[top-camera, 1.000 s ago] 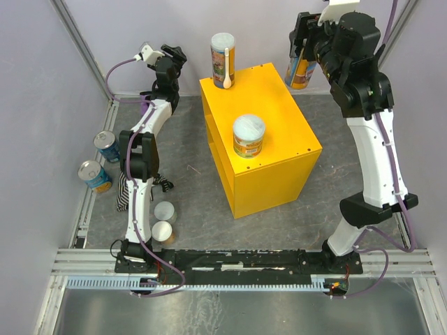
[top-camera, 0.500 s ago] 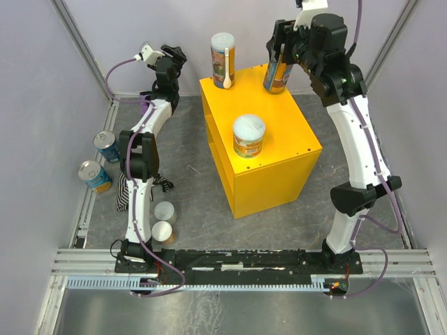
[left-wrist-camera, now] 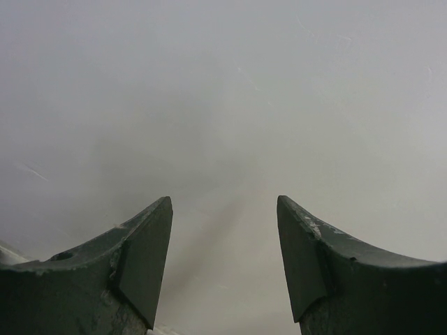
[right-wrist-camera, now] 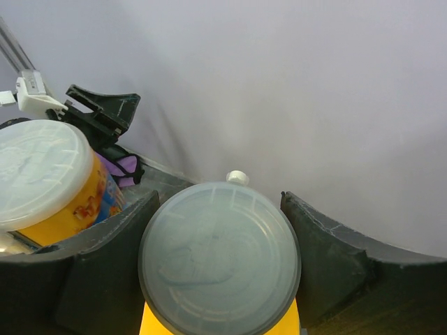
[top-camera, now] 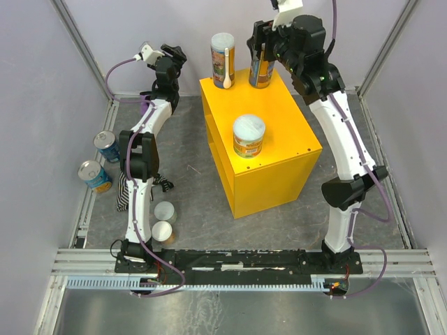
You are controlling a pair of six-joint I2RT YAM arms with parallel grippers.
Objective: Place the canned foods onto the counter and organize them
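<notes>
Tall can (top-camera: 260,73) stands upright at the far edge of the yellow counter (top-camera: 279,132), clamped in the right tool (top-camera: 260,50). From the wrist, its grey lid (right-wrist-camera: 220,258) fills the space between the two dark fingers (right-wrist-camera: 105,272), with yellow showing just beneath. Whether its base touches the top I cannot tell. Just to its left, at the far-left corner of the counter, stands a second tall tube (top-camera: 223,59) with a pale lid, near but apart. A short orange tub (top-camera: 248,136) sits toward the near-left corner of the top, with bare yellow around it out to the near and right edges. The counter's hollow side faces left.

The left tool (top-camera: 171,59) hangs high by the back wall, its jaws moderately apart with nothing between them. Along the left rim of the table (top-camera: 195,139) stand two blue tins (top-camera: 107,145). Two pale-lidded tubs (top-camera: 165,211) stand by the left arm's base, beside a striped cloth (top-camera: 124,190).
</notes>
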